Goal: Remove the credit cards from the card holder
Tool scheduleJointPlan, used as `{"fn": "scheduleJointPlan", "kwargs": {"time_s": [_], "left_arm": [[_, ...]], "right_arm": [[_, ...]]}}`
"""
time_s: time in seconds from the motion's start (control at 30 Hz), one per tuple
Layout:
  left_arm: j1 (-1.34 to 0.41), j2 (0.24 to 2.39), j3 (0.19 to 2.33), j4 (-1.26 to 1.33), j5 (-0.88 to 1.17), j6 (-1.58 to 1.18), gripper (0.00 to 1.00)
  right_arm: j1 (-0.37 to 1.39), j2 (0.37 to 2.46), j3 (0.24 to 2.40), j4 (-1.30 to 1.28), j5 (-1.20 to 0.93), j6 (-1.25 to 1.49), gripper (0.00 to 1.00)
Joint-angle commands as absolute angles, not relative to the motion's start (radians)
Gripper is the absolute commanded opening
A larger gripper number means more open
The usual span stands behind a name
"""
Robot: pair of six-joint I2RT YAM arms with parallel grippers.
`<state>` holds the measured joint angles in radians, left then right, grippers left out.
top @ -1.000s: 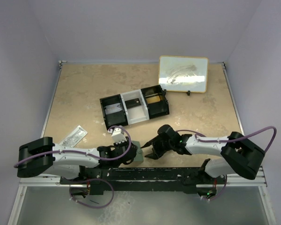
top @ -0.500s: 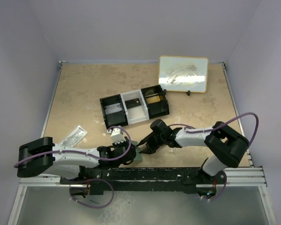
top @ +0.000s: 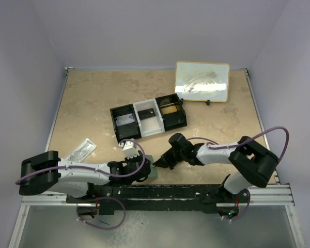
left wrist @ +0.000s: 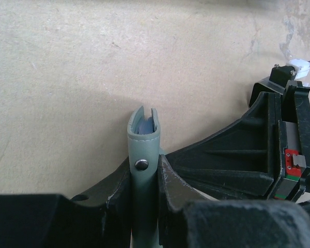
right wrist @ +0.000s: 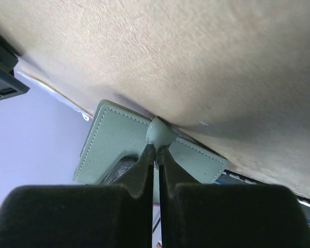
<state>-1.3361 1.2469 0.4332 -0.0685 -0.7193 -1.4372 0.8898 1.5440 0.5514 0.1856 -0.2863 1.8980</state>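
You are stretching both arms low along the near edge of the table (top: 93, 103), meeting at the card holder (top: 151, 173); your left gripper (top: 144, 170) is clamping its studded edge, its blue lining (left wrist: 143, 125) showing only in that wrist view; your right gripper (top: 158, 163) is pinching its clasp tab (right wrist: 157, 133); the tray (top: 148, 118) is sitting well beyond.

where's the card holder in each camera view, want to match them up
Top external: card holder low centre, between the two gripper tips.
Left wrist: card holder bottom centre, edge-on, clamped by the left gripper.
Right wrist: card holder lower centre, grey-green face showing, right gripper pinching its tab.
Shared landmark: the beige table.
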Motion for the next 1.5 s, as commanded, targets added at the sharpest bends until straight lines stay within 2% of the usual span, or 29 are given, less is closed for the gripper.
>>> {"fn": "scheduleJointPlan", "kwargs": {"time_s": [0.0,0.37,0.57,0.97,1.27,1.43,1.47], "left_arm": [[-1.361,1.261,0.47,-0.057,-0.685,-1.382,0.0],[-1.435,1.286,0.454,-0.065,-0.727,-1.344,0.0],[-1.448,1.249,0.423,-0.049,-0.753,-1.331,0.0],[-1.545,1.272,0.419,0.069,-0.83,-1.243,0.0],[-1.657,1.32,0.467,0.019,-0.962,-1.205,0.0],[-1.666,1.283,0.452,-0.021,-1.008,-1.297,0.0],[-1.666,1.263,0.449,-0.026,-1.019,-1.315,0.0]], "right_arm": [[0.857,1.434,0.5,0.259,-0.205,1.907,0.0],[0.8,1.166,0.255,0.394,-0.17,2.081,0.0],[0.798,1.054,0.2,0.349,-0.136,2.139,0.0],[0.798,1.001,0.109,0.493,-0.186,2.245,0.0],[0.796,0.891,0.091,0.428,-0.153,2.284,0.0],[0.796,0.847,0.106,0.326,-0.144,2.261,0.0],[0.796,0.843,0.115,0.304,-0.143,2.238,0.04]]}}
